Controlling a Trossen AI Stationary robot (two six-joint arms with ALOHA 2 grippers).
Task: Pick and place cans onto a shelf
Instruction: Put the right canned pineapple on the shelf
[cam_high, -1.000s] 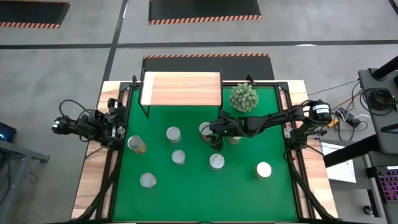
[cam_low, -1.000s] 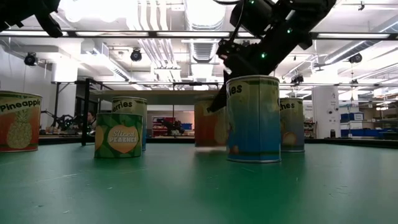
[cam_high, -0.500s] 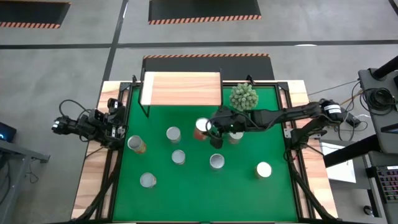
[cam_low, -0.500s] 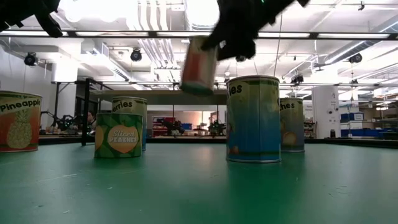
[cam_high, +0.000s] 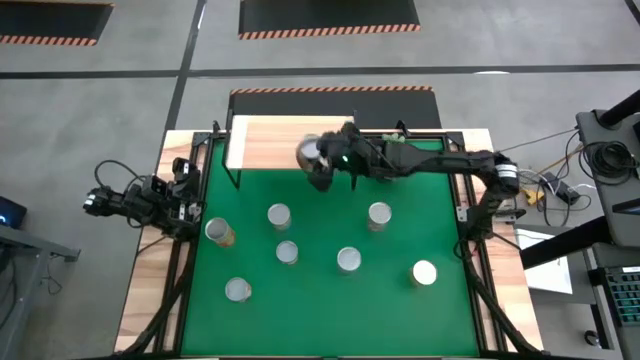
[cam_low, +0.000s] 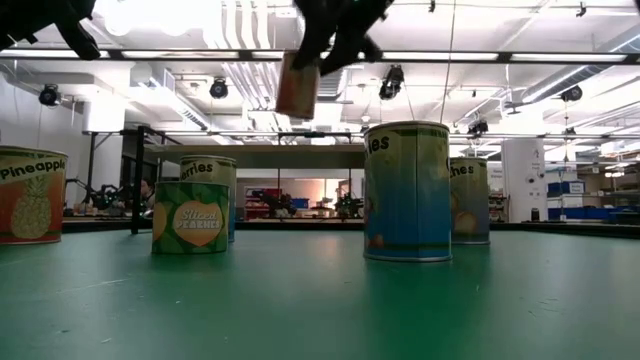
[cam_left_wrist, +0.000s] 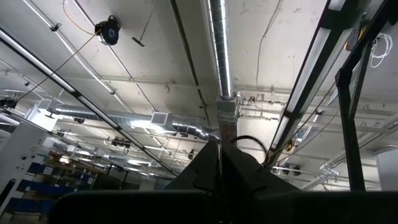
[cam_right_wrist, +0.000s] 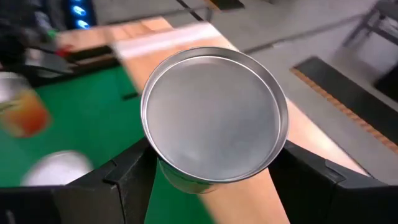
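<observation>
Can (cam_low: 298, 86) tilted in right hand (cam_high: 322, 165)

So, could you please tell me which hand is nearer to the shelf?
Right. The right hand holds a can over the shelf edge; the left hand waits at the table's left side.

Bright even overhead light from ceiling tubes (cam_low: 200, 55), white glare blowing out around them, soft short shadows under the cans (cam_high: 348, 259) on the worktop (cam_high: 300, 300), motion blur on the held can (cam_low: 298, 86) in the right gripper (cam_high: 322, 172), background beyond it smeared
</observation>
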